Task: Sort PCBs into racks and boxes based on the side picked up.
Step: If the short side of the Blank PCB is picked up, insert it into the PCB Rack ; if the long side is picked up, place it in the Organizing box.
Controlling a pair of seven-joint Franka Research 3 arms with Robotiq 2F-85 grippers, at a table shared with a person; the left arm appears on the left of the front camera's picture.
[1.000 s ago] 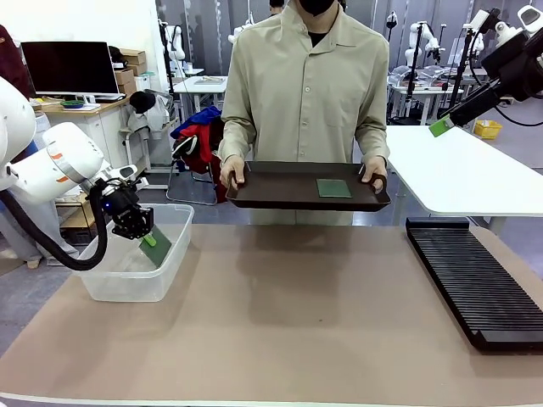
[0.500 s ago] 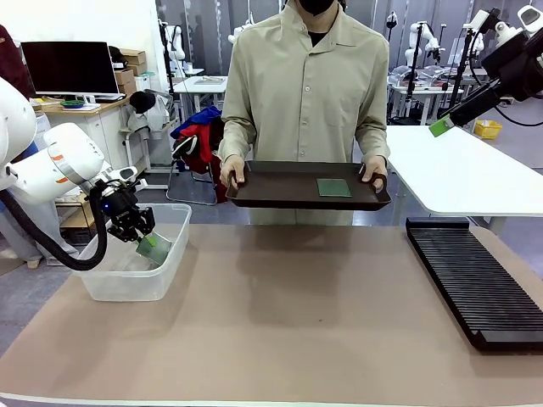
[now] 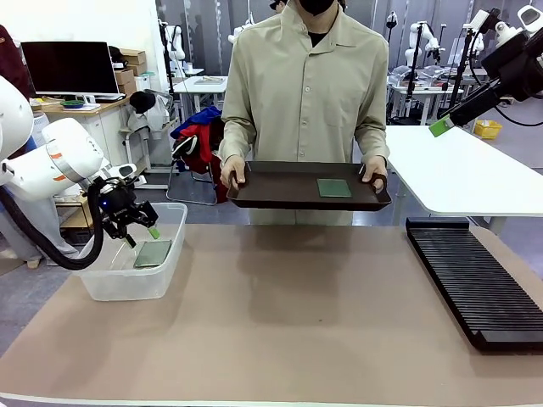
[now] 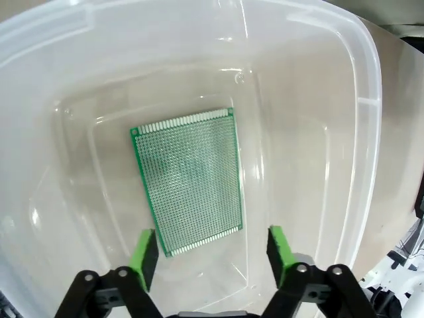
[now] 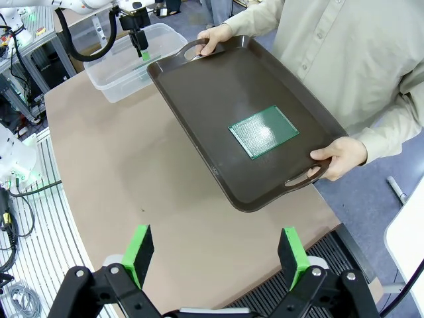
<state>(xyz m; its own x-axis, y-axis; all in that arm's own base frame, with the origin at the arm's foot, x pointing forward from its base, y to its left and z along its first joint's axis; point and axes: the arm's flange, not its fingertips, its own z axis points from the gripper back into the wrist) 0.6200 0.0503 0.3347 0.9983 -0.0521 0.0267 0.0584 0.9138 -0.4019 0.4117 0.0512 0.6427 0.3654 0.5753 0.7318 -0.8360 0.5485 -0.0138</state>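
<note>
One green PCB (image 4: pixel 189 179) lies flat on the floor of the clear plastic box (image 4: pixel 371 86), free of the fingers. My left gripper (image 4: pixel 212 255) hovers open just above it, and in the front view the left gripper (image 3: pixel 140 229) hangs over the box (image 3: pixel 174 254) at the table's left. A person holds a dark brown tray (image 5: pixel 199 86) level above the far edge, carrying the second PCB (image 5: pixel 264 131), also seen as the PCB (image 3: pixel 333 187). My right gripper (image 5: pixel 215 255) is open high above the table's right side, at the upper right as the right gripper (image 3: pixel 441 127).
The long black slotted rack (image 3: pixel 475 280) lies along the table's right side. The person's hands (image 3: pixel 233 176) grip both tray handles. A white table (image 3: pixel 467 170) stands behind the rack. The brown mat (image 3: pixel 288 322) in the middle is bare.
My left gripper opened and let go of the PCB, which dropped from a tilted hold to lie flat in the box. The gripper rose slightly. The right arm and tray stayed put.
</note>
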